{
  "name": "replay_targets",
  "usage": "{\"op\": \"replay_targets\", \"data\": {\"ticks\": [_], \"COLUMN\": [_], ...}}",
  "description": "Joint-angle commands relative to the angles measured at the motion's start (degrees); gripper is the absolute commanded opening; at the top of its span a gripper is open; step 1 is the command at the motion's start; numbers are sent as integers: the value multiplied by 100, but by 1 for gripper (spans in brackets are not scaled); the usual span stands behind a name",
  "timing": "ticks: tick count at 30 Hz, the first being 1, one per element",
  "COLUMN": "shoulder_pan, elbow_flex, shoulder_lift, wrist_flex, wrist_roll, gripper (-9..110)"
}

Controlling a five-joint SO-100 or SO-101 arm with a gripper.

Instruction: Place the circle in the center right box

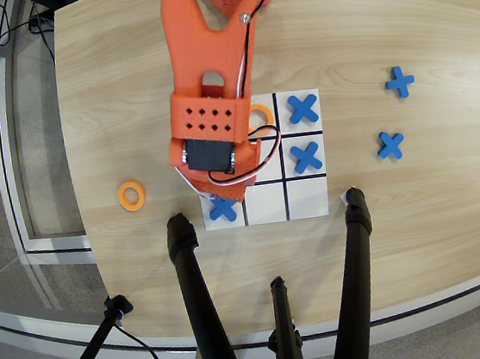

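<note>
The orange arm reaches down from the top of the overhead view, and its wrist block covers the left column of the white grid point(308, 206). The gripper point(218, 192) sits under that block, so its jaws and anything between them are hidden. The center right box, the middle-row cell at the picture's left edge of the grid, is hidden beneath the arm. One orange circle point(262, 111) peeks out by the arm in the top middle cell. Another circle point(131, 194) lies flat on the wooden table, left of the grid.
Blue crosses lie in the top right cell point(303, 109), the middle right cell point(306, 156) and the bottom left cell point(223, 209), the last partly under the arm. Two more crosses point(400, 81) point(389, 144) lie on the table to the right. Black tripod legs point(197, 297) cross the near edge.
</note>
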Motion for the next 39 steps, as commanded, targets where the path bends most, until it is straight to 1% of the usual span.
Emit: {"op": "replay_targets", "data": {"ticks": [1,4,7,13,18,22,29,32,35,39], "shoulder_pan": [141,255,404,510,316,123,-545,-642,-527,202], "elbow_flex": [-404,-352,185,2575,4140,4975,6478,7005,7594,8367], "shoulder_lift": [800,1600,2584,4843,6354,7216,8437,8930,9492,10204], "wrist_flex": [457,949,1257,1213,1178,1178,888,861,879,984], "wrist_roll": [35,-9,-114,-642,-747,-756,-844,-844,-844,-976], "gripper": [13,13,13,13,13,13,13,13,0,0]}}
